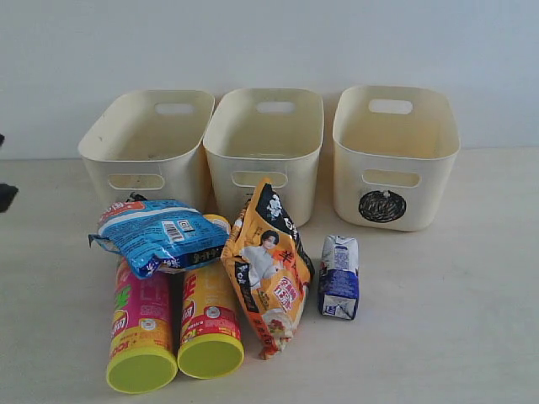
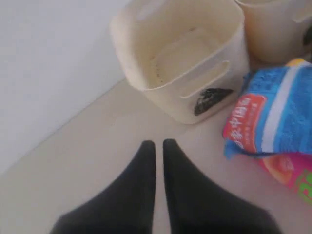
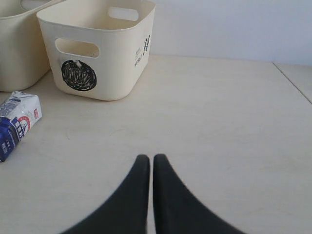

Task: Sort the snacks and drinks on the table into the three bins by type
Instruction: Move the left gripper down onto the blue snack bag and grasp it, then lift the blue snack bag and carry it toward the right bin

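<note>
Exterior: crinkly blue snack bag (image 1: 160,236) lies atop two lime-lidded chip tubes (image 1: 141,311), before three empty cream plastic tubs (image 1: 299,181)
Left wrist: left gripper (image 2: 159,144) closed, empty; should open first, then lift bag
Right wrist: right gripper (image 3: 146,157) closed, empty

- The left hand (image 2: 159,145) is a pair of black, tapering fingers (image 2: 139,190) that widen toward the wrist. Its jaws are closed, with only a thin slit between the tips, and nothing is gripped.
- The right hand (image 3: 151,158) has the same black tapering build. Its fingers (image 3: 173,195) lie side by side along their length, closed and empty.
</note>
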`<move>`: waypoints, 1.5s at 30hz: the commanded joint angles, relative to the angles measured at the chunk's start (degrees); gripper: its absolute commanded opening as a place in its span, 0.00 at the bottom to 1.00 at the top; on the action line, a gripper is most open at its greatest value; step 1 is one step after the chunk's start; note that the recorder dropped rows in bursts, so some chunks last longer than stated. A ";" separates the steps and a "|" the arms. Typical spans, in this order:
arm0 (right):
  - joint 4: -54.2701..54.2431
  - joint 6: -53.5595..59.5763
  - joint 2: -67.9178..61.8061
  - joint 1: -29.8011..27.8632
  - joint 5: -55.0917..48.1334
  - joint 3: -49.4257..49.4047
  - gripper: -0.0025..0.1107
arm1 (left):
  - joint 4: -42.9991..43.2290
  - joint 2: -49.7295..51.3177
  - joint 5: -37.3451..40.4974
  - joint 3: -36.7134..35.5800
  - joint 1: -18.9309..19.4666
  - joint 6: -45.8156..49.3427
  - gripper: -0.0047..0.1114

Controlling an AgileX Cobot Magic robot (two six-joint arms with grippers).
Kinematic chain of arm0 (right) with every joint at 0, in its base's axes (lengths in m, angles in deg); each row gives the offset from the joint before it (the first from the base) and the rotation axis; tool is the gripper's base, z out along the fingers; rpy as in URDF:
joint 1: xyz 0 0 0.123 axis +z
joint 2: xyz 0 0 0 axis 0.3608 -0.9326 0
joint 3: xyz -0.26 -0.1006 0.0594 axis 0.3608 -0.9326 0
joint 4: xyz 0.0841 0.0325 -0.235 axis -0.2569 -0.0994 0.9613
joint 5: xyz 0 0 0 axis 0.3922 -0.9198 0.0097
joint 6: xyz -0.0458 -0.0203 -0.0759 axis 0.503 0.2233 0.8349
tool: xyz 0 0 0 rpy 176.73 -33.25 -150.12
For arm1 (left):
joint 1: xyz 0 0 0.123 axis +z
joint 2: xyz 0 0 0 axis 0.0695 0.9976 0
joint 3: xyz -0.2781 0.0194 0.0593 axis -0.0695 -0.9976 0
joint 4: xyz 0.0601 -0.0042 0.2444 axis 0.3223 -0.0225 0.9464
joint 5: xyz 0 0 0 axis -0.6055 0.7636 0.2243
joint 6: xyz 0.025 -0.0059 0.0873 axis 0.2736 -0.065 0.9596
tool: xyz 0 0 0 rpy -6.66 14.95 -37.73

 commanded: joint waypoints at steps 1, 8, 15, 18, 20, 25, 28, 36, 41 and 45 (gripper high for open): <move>-0.06 0.25 0.24 0.02 0.27 -0.22 0.02 | 0.26 1.25 4.72 0.41 -7.20 8.99 0.07; -0.06 0.25 0.24 0.02 0.27 -0.22 0.02 | -5.31 5.34 14.58 0.41 -15.41 22.05 0.07; -0.06 0.25 0.24 0.02 0.27 -0.22 0.02 | -6.20 10.80 14.54 0.41 -23.74 29.95 0.29; -0.06 0.25 0.24 0.02 0.27 -0.22 0.02 | -6.31 13.09 14.32 0.41 -25.61 30.29 0.60; -0.06 0.25 0.24 0.02 0.27 -0.22 0.02 | -6.75 14.82 13.10 0.41 -25.73 28.54 0.80; -0.06 0.25 0.24 0.02 0.27 -0.22 0.02 | -0.62 19.37 9.52 0.41 -25.73 22.62 0.96; -0.06 0.25 0.24 0.02 0.27 -0.22 0.02 | 8.75 21.28 7.20 0.49 -25.73 11.88 0.87; -0.06 0.25 0.24 0.02 0.27 -0.22 0.02 | 19.15 24.11 7.76 2.65 -25.73 -2.39 0.77; -0.06 0.25 0.24 0.02 0.27 -0.22 0.02 | 19.98 27.66 7.62 4.73 -25.73 -2.39 0.77; -0.06 0.25 0.24 0.02 0.27 -0.22 0.02 | 20.47 30.56 7.20 6.16 -25.73 -2.39 0.77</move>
